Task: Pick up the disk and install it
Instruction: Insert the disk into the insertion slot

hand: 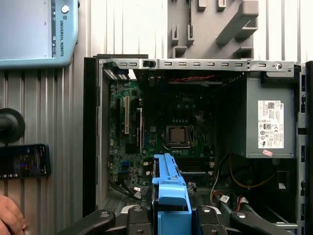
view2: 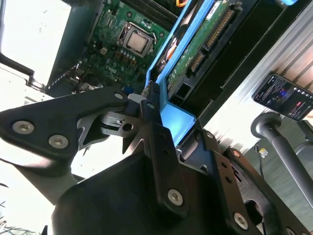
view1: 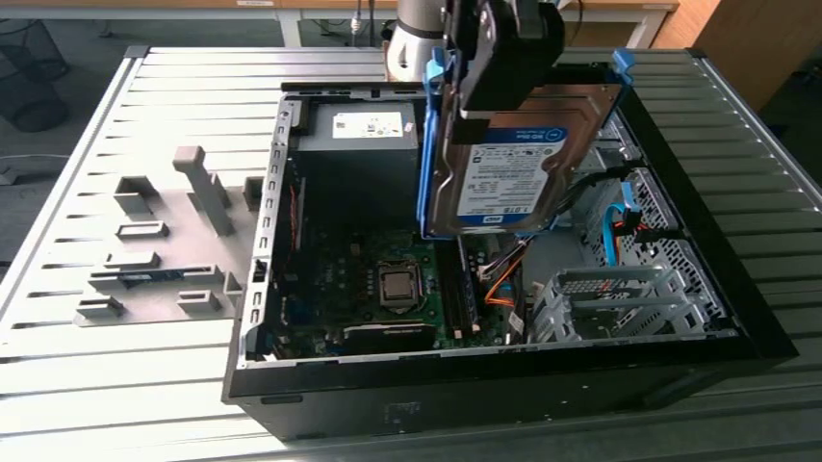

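The disk (view1: 507, 164) is up in the air, standing on edge with its label side facing the exterior view. It hangs over the open middle of the computer case (view1: 488, 409) and isn't seated in anything. The gripper (view1: 499, 91) is clamped tight on the top end of its blue frame, and both wrist views show black fingers (view2: 152, 117) pinching the blue plastic from either side.

The case lies on its side with the panel off. Inside it there's:
- a green motherboard (view1: 346, 279) with the CPU in its socket (view1: 398, 287)
- a dark power supply (view1: 353, 159) with a white sticker, at the far end
- a silver drive cage (view1: 603, 303) at the exterior view's right, with orange cables (view1: 503, 279) just beside it

It all sits on a slatted metal table (view1: 154, 385). A grey fixture plate (view1: 154, 279) lies to the exterior view's left of the case. In the first wrist view, a phone (hand: 24, 160) lies on the table and a person's hand (hand: 9, 218) shows at the corner.
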{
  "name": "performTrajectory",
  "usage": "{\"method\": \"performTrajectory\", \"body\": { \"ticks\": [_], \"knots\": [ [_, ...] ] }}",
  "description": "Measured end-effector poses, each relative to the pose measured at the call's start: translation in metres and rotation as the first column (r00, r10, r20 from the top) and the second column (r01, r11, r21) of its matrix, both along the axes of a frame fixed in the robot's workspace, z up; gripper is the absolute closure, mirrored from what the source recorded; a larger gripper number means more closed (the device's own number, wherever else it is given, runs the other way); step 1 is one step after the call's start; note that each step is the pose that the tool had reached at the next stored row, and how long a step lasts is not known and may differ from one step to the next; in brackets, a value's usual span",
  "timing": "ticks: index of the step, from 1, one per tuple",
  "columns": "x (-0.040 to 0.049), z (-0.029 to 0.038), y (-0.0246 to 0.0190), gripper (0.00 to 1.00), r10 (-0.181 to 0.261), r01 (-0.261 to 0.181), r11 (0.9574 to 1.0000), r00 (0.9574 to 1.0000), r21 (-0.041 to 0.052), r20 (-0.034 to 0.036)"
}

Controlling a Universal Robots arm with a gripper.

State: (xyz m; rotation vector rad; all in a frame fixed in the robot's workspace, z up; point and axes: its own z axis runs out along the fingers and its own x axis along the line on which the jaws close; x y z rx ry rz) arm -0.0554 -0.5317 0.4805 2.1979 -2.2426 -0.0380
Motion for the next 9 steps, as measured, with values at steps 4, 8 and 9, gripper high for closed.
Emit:
{"method": "performTrajectory", "body": {
  "ticks": [4,8,9],
  "knots": [
    [0.0012,0.0,0.0,0.64,0.0,0.0,1.0,1.0,-0.0001,0.0],
    [0.0013,0.0,0.0,0.64,0.0,0.0,1.0,1.0,-0.0001,0.0],
    [0.0014,-0.0001,-0.0006,0.64,0.0,0.0,1.0,1.0,-0.0001,-0.0001]
  ]
}}
